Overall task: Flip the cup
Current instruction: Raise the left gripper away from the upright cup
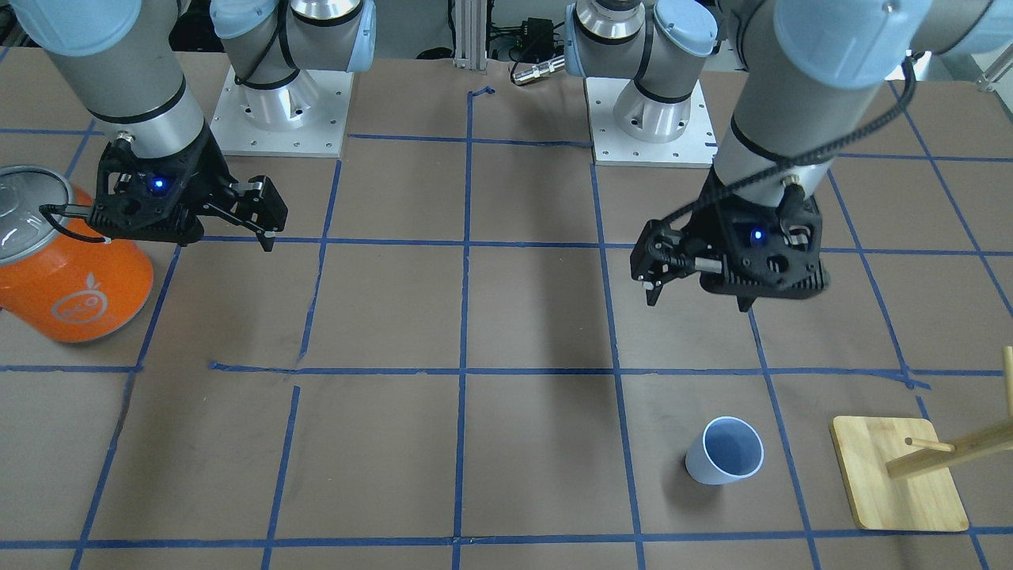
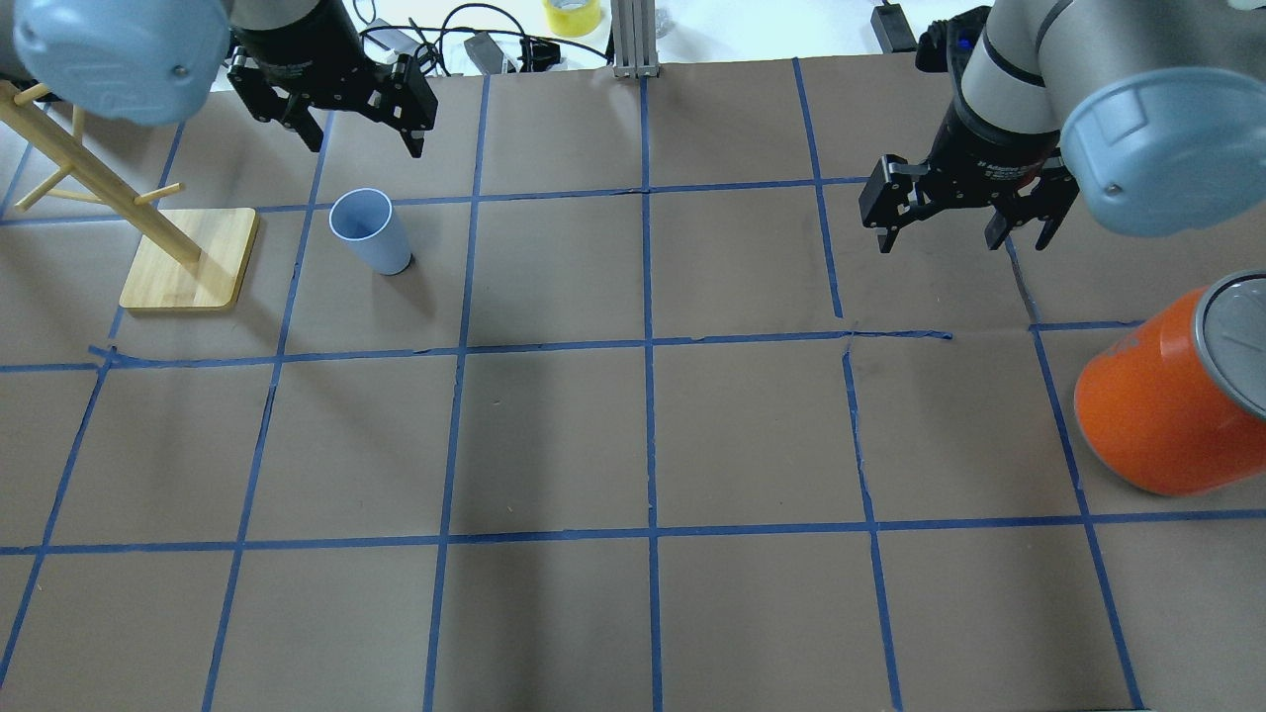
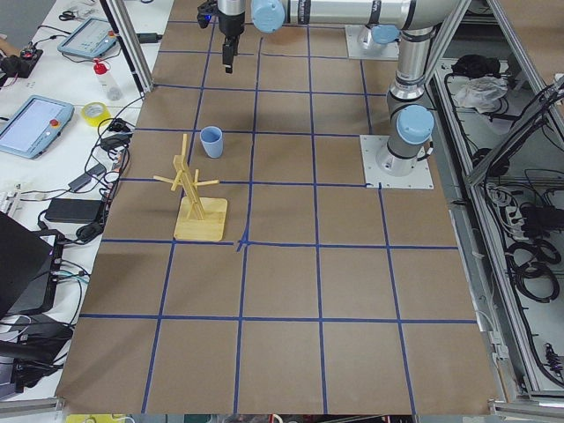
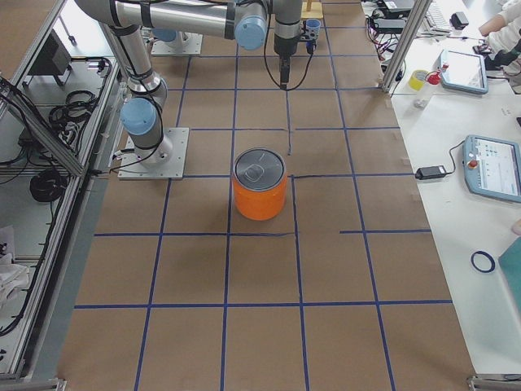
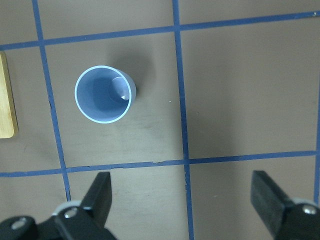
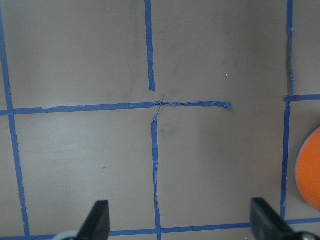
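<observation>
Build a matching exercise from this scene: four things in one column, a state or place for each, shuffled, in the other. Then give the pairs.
1. cup
2. orange can
3. wooden stand
4. left end effector

A. open, holding nothing
B. lidded, on the robot's right side
C. upright, mouth up
D. beside the cup, pegs sticking out

Pairs: 1-C, 2-B, 3-D, 4-A
</observation>
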Controlling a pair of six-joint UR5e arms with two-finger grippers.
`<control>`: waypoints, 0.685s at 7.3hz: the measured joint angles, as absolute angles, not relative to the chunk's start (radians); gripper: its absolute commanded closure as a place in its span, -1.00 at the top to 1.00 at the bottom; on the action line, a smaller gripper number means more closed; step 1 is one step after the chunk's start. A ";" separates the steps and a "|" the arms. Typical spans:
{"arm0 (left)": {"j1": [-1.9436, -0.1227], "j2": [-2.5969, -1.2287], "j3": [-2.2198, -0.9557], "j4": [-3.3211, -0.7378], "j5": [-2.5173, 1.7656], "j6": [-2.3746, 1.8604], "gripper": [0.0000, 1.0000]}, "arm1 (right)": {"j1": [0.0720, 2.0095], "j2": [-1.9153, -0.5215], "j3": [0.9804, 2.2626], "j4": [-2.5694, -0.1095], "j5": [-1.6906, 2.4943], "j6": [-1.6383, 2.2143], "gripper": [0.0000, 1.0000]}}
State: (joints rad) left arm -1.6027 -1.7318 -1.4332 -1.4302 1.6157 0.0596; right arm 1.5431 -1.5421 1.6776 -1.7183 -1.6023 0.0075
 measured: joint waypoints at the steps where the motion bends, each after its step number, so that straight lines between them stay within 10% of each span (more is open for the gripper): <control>1: -1.608 -1.672 -1.486 -1.431 1.616 0.057 1.00 | 1.543 -1.542 1.678 -1.718 -1.604 0.007 1.00; 5: -1.617 -1.546 -1.617 -1.432 1.623 0.048 1.00 | 1.543 -1.542 1.678 -1.717 -1.605 0.006 1.00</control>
State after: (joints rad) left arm -1.6167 -1.5458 -1.6167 -1.4319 1.6231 0.0480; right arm 1.5432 -1.5417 1.6779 -1.7174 -1.6046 0.0062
